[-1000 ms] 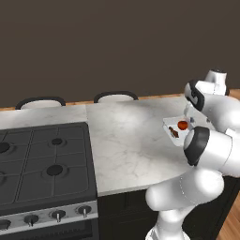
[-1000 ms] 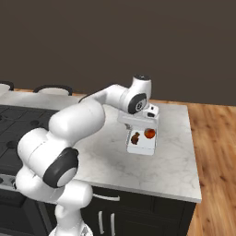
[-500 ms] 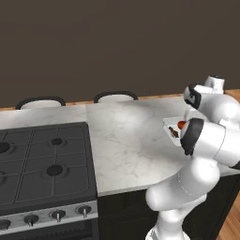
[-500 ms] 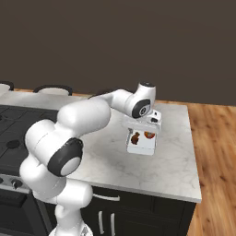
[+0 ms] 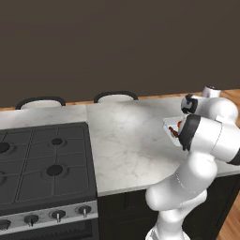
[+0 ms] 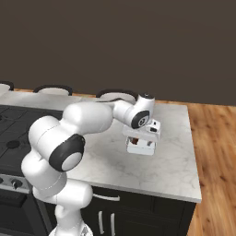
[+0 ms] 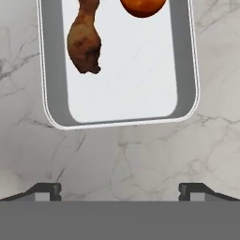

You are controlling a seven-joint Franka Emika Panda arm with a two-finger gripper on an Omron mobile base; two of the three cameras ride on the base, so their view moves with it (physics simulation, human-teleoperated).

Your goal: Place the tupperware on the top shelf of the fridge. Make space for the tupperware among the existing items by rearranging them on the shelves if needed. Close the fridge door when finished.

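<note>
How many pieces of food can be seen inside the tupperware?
2. In the hand view, a brown drumstick-shaped piece lies in the left part of the tupperware, and a round orange-red piece sits at the top edge. The frame cuts the tub, so more may be hidden.

Dark wall [image 5: 117,42], marble counter [image 5: 126,140], wood floor [image 6: 214,152]

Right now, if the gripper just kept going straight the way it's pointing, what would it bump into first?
Probably the marble counter just short of the tupperware. The open gripper points down at bare marble beside the tub's near rim, though depth is hard to judge.
</note>
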